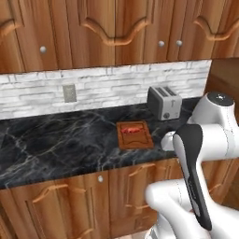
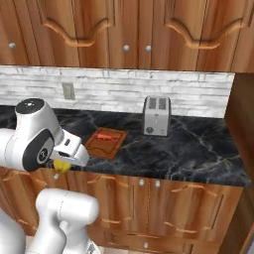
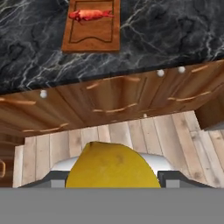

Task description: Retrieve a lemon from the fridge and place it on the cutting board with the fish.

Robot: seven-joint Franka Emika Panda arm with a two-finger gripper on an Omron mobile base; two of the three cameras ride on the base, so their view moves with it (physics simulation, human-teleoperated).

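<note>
Because the bench (image 1: 60, 144) carries the cutting board (image 1: 136, 138) near the toaster (image 1: 164, 102), the fish (image 3: 89, 15) waits there, while the end effector (image 2: 62, 165) grips the lemon (image 3: 111, 168) in front of the bench edge, short of the board.

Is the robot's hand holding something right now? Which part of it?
Yes, the gripper holds the lemon, a finger on each of its sides.
</note>
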